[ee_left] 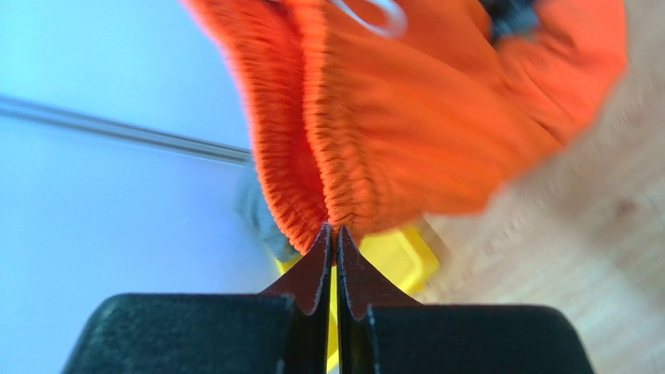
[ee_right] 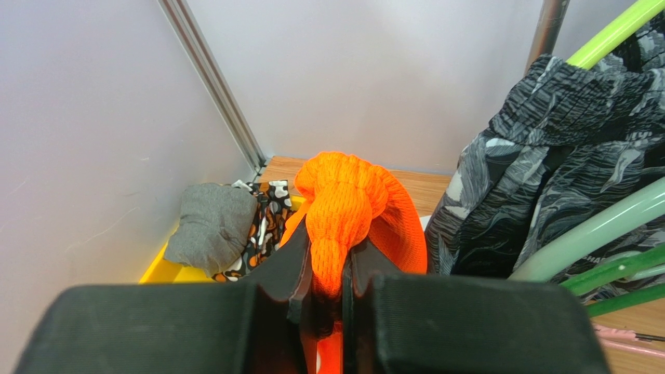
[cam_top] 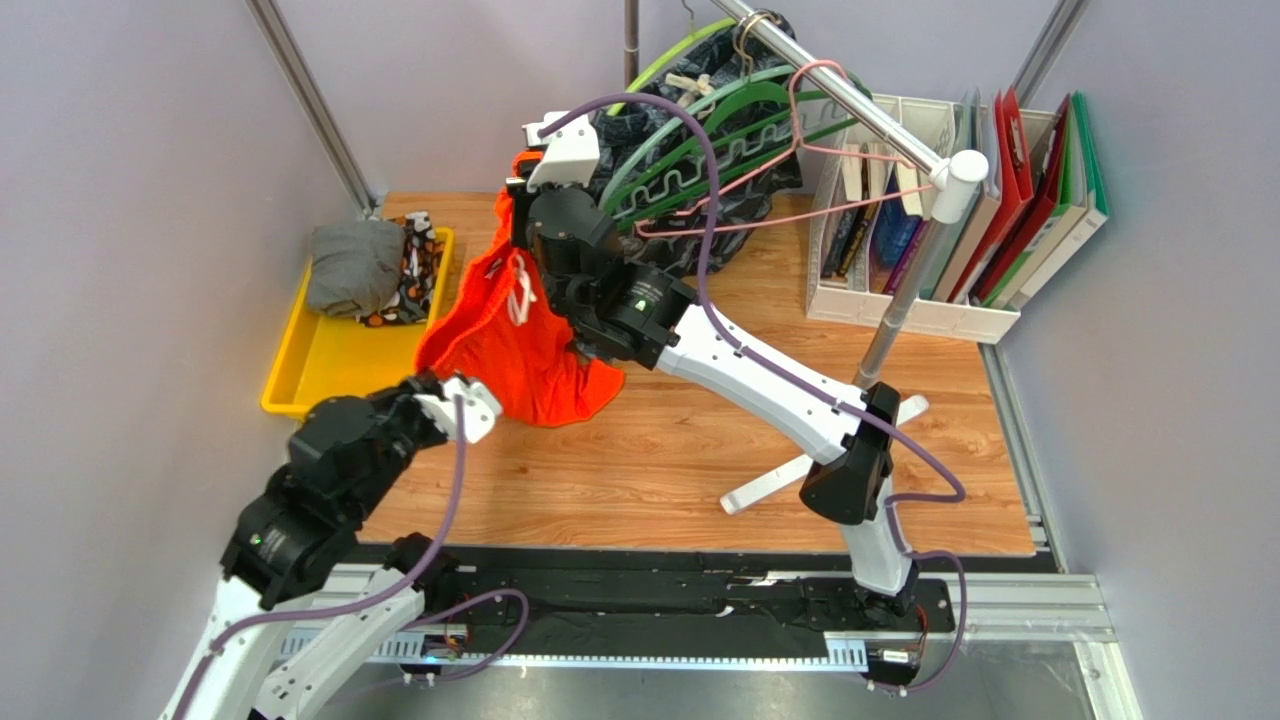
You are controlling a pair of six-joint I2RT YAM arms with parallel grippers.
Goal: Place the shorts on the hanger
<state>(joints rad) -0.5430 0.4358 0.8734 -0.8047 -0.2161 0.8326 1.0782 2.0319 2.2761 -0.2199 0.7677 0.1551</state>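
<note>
Aloft, one shorts (cam_top: 511, 345) pinched by left claw (ee_left: 334, 234) and right claw (ee_right: 328, 253), several hangers (cam_top: 792, 105).

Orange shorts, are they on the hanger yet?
Not yet. Done: the bright orange-red fabric shorts are picked up. In hand: the left gripper and right gripper are each shut on the elastic waistband, holding it up. To do: the thin pink wire hanger hangs on the metal rail with no shorts on it.
</note>
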